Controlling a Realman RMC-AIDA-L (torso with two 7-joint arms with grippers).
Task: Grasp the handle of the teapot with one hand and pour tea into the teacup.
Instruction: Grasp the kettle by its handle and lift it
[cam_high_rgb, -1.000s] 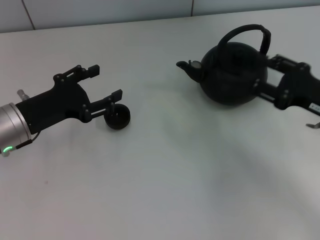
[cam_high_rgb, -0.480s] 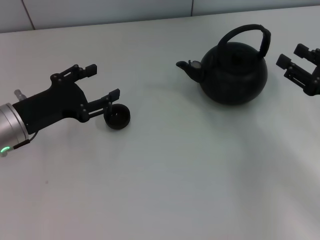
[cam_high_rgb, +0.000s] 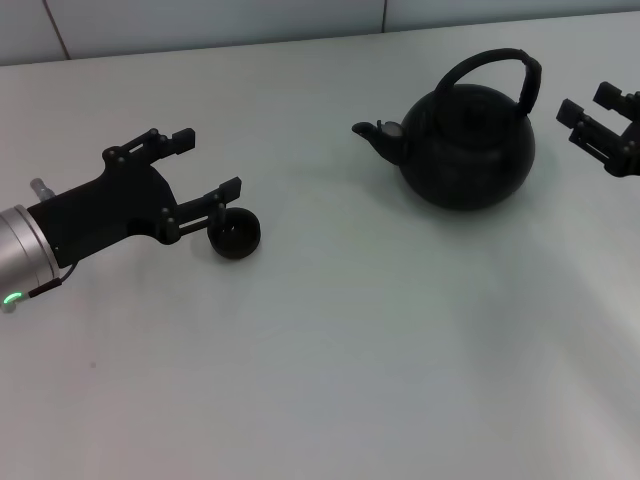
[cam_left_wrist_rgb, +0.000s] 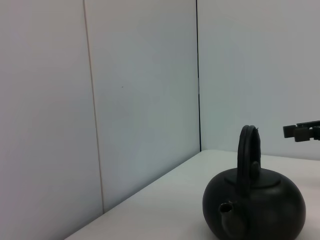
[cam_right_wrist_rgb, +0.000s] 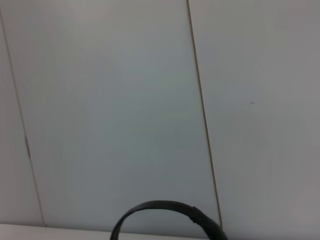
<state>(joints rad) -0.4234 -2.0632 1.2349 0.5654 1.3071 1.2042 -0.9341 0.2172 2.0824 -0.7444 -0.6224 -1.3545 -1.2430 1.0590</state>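
The black teapot (cam_high_rgb: 467, 145) stands upright at the back right of the white table, spout (cam_high_rgb: 375, 135) pointing left, with its arched handle (cam_high_rgb: 497, 68) over the top. It also shows in the left wrist view as the teapot (cam_left_wrist_rgb: 255, 205); the right wrist view catches only the handle (cam_right_wrist_rgb: 165, 215). My right gripper (cam_high_rgb: 588, 110) hovers open to the right of the pot, clear of it. The tiny dark teacup (cam_high_rgb: 235, 235) sits at the left. My left gripper (cam_high_rgb: 207, 160) is open beside the cup, its nearer fingertip (cam_high_rgb: 230, 188) just above the rim.
A white table (cam_high_rgb: 330, 350) spreads across the front and middle. A pale panelled wall (cam_left_wrist_rgb: 140, 100) runs along the far edge behind the teapot.
My right gripper has pulled back to the right, away from the teapot's side, and now sits at the frame edge. The left gripper, cup and teapot have stayed put.
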